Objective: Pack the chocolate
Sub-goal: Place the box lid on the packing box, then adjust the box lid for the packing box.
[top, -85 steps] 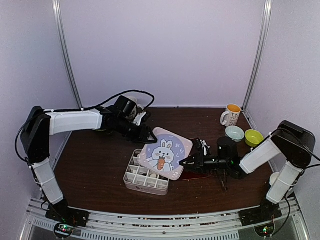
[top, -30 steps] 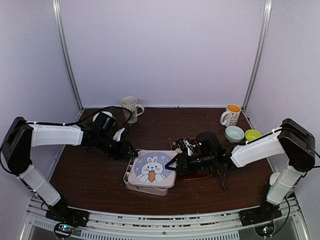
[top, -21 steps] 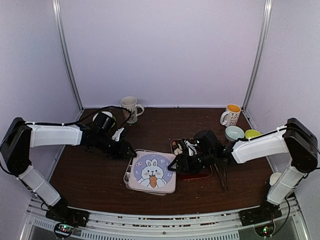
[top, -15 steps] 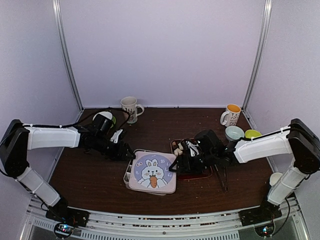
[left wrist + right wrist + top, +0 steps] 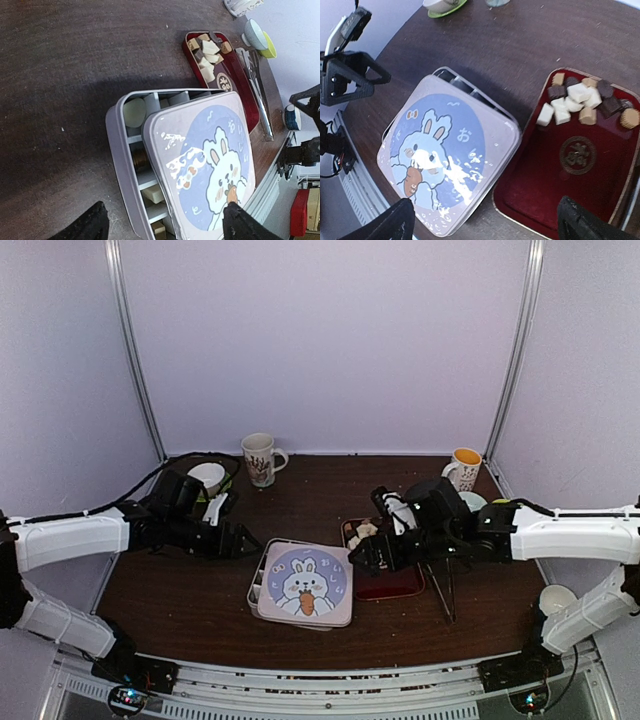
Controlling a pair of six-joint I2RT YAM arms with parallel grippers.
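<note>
Both arms are low over the dark wooden surface (image 5: 180,590), one on each side of the tin box (image 5: 114,145). The left end effector (image 5: 238,541) sits just off the box's left edge. Its fingers are spread wide and it's grasping nothing. The right end effector (image 5: 360,553) is over the dark-red tray (image 5: 545,172), also released and empty-handed.

The bunny-with-a-carrot lid (image 5: 445,150) is lying on the box but it's skewed, so it isn't seated. The left wrist cam shows a strip of compartments left uncovered along two sides.

Most of the chocolate (image 5: 580,102) is bunched at the far end of the tray, a mix of cream, tan and dark pieces. The rest of the tray is bare apart from a round emblem in the middle. A few pieces are in the box too: a pale round one (image 5: 134,111) in a corner cell and a couple more down the open side.

The metal tongs (image 5: 257,85) lie on the surface just right of the tray. There's a white mug (image 5: 260,457) at the back, plus a mug with an orange inside (image 5: 463,468) back right.
</note>
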